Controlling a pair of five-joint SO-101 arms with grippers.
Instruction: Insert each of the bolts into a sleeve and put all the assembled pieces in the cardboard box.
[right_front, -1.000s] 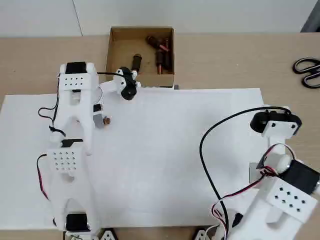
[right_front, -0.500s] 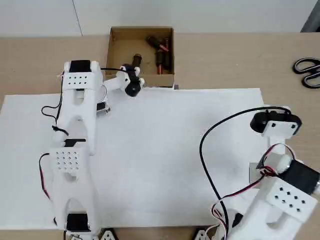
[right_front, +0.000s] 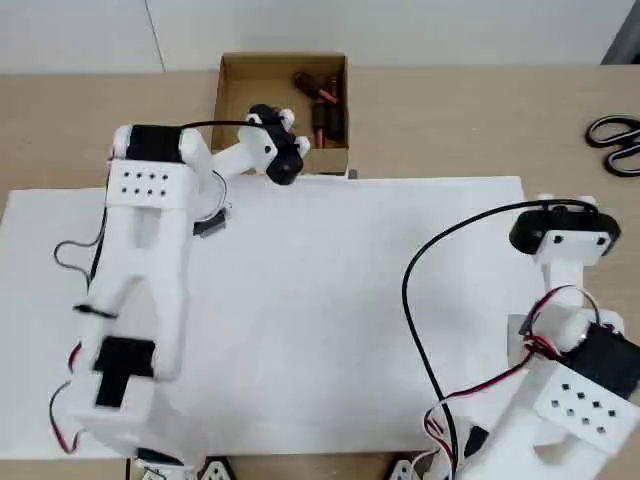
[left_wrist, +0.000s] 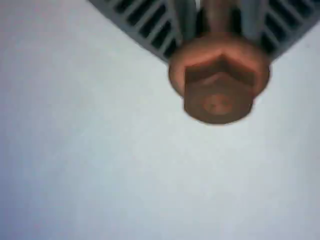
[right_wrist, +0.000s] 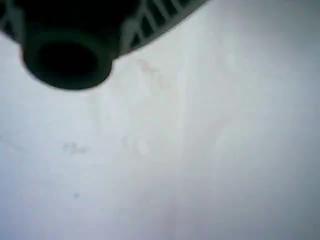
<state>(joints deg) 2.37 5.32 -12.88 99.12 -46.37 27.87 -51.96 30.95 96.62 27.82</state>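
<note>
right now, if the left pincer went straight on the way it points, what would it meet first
Likely the white paper: the left pincer points its bolt head-first at it, nothing between. Depth unclear.

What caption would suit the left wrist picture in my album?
Gripper clamps a copper bolt, hex head outward, above white paper.

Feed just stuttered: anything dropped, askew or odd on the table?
Nothing stands out. The bolt sits in the left gripper, the sleeve in the right gripper, and the assembled pieces lie inside the cardboard box.
</note>
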